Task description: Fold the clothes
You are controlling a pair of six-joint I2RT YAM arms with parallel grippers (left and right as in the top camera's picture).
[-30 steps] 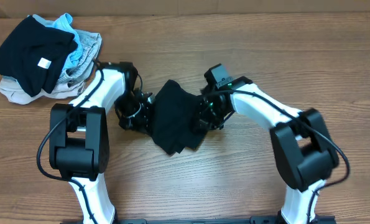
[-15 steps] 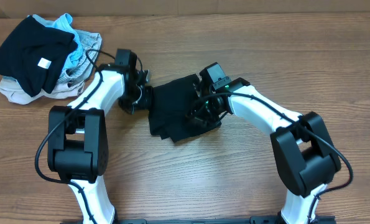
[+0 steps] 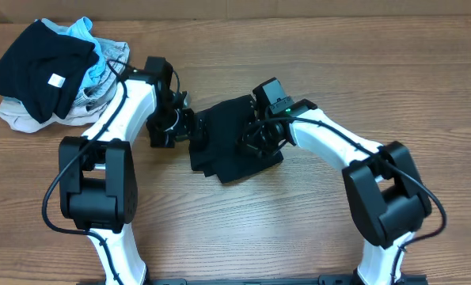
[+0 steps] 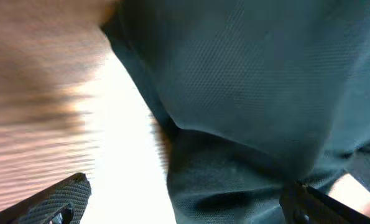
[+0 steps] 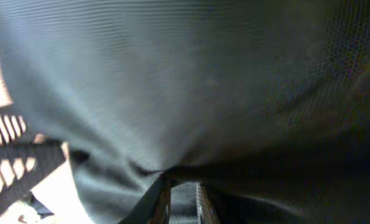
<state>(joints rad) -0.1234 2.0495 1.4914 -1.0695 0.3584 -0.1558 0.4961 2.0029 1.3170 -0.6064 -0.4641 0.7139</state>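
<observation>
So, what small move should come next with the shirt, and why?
Probably close the left pincer on the shirt's left edge. The shirt lies as a compact folded bundle on the table. The left pincer is open at its left edge, while the right one seems shut on the cloth.
</observation>
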